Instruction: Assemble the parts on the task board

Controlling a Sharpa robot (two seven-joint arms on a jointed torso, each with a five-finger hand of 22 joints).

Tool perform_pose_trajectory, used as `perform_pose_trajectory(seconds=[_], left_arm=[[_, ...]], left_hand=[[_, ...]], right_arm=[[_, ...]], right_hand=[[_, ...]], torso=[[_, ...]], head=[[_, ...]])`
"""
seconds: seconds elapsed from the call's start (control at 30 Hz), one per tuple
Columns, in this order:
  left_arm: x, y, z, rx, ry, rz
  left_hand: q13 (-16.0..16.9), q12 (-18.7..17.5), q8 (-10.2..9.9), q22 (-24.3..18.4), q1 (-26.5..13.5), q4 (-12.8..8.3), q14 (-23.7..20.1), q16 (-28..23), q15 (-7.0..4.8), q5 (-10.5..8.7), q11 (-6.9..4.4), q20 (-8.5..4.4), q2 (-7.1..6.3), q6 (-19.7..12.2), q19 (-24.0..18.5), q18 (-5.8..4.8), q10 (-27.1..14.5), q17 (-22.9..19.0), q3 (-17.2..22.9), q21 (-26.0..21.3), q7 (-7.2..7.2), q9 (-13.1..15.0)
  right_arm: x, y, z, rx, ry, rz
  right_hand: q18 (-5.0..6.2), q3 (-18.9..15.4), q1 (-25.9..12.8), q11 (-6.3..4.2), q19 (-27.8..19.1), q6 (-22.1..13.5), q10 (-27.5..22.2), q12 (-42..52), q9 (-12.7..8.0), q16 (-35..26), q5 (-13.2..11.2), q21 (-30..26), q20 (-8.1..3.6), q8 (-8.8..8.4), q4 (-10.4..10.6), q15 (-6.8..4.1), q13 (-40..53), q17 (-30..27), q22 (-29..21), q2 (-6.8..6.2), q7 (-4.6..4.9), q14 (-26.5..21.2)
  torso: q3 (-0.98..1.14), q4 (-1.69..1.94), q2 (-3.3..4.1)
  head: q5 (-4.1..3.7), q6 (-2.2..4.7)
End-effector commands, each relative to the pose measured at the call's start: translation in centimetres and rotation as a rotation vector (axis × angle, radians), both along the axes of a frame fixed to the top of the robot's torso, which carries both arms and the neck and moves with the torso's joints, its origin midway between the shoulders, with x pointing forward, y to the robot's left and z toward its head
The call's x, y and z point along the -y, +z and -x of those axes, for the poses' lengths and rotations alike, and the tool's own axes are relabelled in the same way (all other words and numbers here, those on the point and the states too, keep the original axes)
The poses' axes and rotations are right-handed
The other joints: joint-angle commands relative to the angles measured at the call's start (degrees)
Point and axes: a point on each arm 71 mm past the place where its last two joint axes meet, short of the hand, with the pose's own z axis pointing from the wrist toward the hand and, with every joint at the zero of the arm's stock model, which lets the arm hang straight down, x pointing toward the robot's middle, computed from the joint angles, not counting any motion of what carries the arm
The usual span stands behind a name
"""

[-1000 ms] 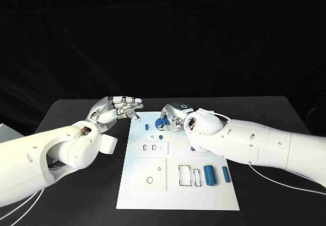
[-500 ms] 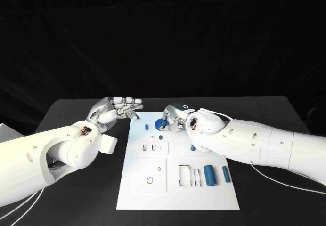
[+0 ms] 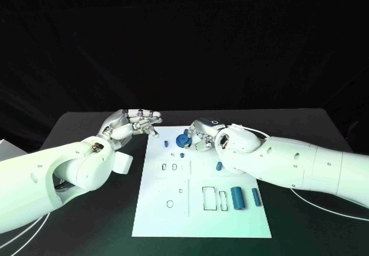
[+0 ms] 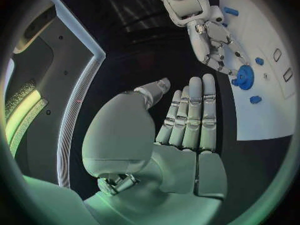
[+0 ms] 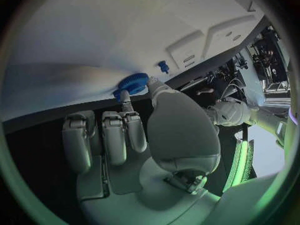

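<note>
On the black worktop [image 3: 85, 125], your right robot hand [image 3: 201, 133] is pinching the blue gear [image 3: 182, 141] at the task board's [image 3: 201, 224] far end to seat it, while your left robot hand [image 3: 132, 124] is waiting beside, fingers together, holding nothing.

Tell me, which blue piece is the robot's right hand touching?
The round blue gear-shaped piece at the white board's far end. The right hand touches it; the two blue cylinders lie untouched near the front.

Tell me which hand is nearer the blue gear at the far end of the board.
Right. The right hand is at the blue gear, its fingertips on it in the right wrist view. The left hand hovers off the task board, beyond its left edge, holding nothing.
</note>
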Motion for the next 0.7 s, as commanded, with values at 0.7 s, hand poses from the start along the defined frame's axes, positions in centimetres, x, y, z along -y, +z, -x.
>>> perform_pose_trajectory(seconds=[0.7], left_arm=[[-0.8,0.0,-0.9,0.031,0.003,0.008]], left_hand=[[-0.1,0.1,0.1,0.3,0.7,-0.1,-0.5,0.3,0.1,-0.24,0.24,0.13,0.05,-0.3,-0.7,0.53,0.0,-0.2,0.4,0.5,-0.1,0.0]], right_arm=[[11.9,4.7,2.6,0.078,0.012,-0.247]], right_hand=[[-0.82,-2.4,6.0,0.51,6.0,-0.6,2.0,-1.7,-0.7,0.3,0.7,0.3,0.31,-1.12,-0.3,0.16,11.2,15.0,15.1,-1.12,0.35,6.0]], torso=[[0.67,-1.61,-1.11]], head=[[-0.98,1.51]])
